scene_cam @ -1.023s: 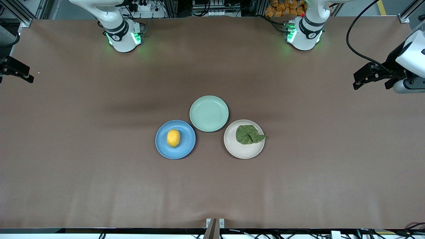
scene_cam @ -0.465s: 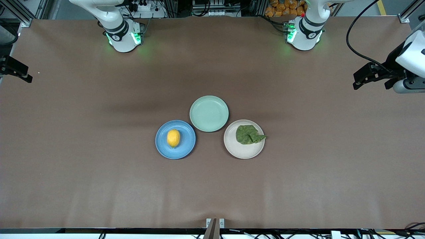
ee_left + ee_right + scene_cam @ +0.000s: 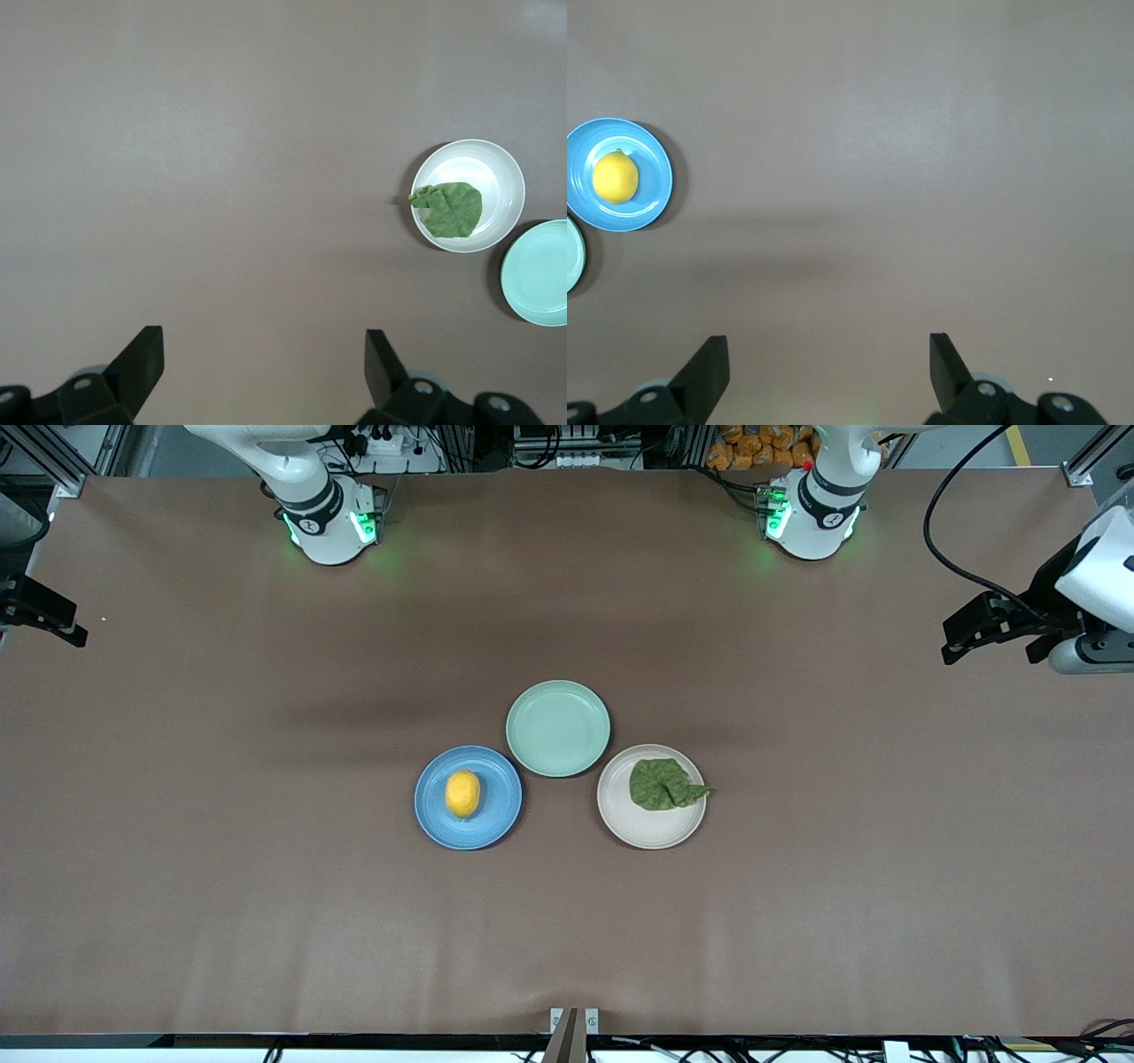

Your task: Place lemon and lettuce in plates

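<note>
The yellow lemon [image 3: 462, 794] lies on the blue plate [image 3: 500, 808]. The dark green lettuce [image 3: 662, 784] lies on the beige-white plate [image 3: 647, 830], with its pointed tip over the rim. My left gripper [image 3: 974, 633] hangs high over the left arm's end of the table. It is open and empty in the left wrist view [image 3: 263, 363], which shows the lettuce [image 3: 450, 209] on its plate [image 3: 507, 177]. My right gripper [image 3: 49, 615] hangs over the right arm's end. It is open and empty in the right wrist view [image 3: 828, 363], which shows the lemon [image 3: 615, 177] on the blue plate [image 3: 654, 190].
An empty pale mint-green plate [image 3: 558, 728] sits between the two plates, farther from the front camera, close to both. It also shows in the left wrist view [image 3: 540, 274]. Bare brown table [image 3: 266, 886] surrounds the plates.
The right gripper has stayed still at the table's edge. The lemon, lettuce, plates and left gripper have not moved.
</note>
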